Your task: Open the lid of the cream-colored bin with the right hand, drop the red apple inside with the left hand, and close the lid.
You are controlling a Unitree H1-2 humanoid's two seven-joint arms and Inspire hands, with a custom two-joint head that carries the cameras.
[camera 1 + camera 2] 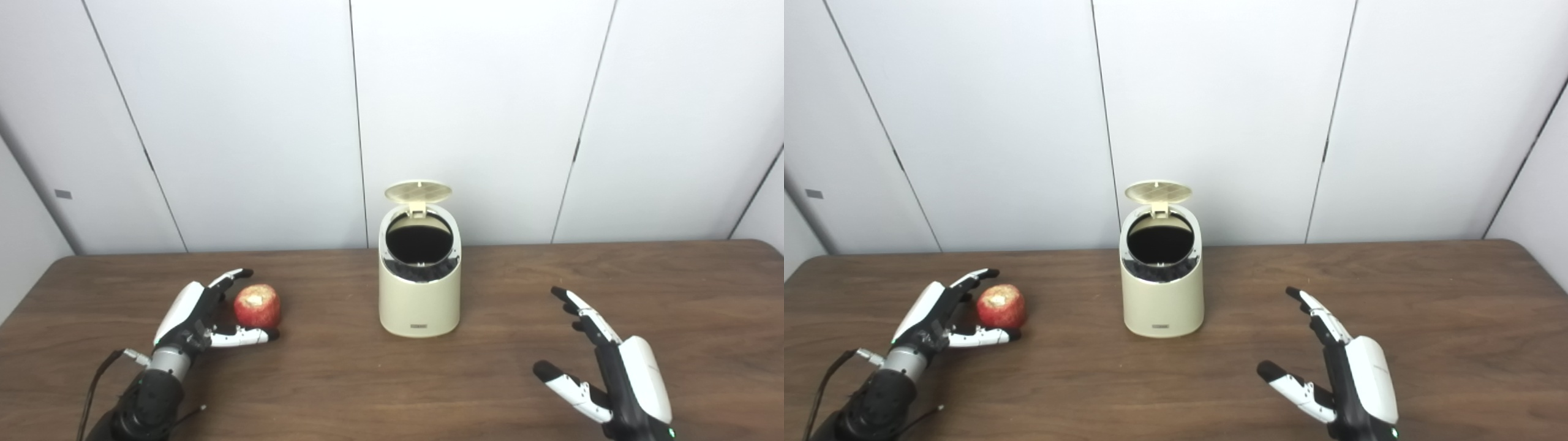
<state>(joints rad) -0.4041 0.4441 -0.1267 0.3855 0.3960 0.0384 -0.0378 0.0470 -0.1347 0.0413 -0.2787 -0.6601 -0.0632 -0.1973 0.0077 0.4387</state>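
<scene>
The bin (419,294) is standing upright on the table (343,380), its long axis running vertically and its dark mouth tilting toward the robot. The lid (418,191) is standing raised behind the mouth, so the opening step looks done. The apple (258,305) is sitting on the table well to the left of the bin, pale top facing up. The left hand (202,315) is cupping around the apple with fingers spread, not yet lifting it. The right hand (603,367) is hovering wide and empty, well to the right of the bin. Grasping, dropping and closing are remaining.
</scene>
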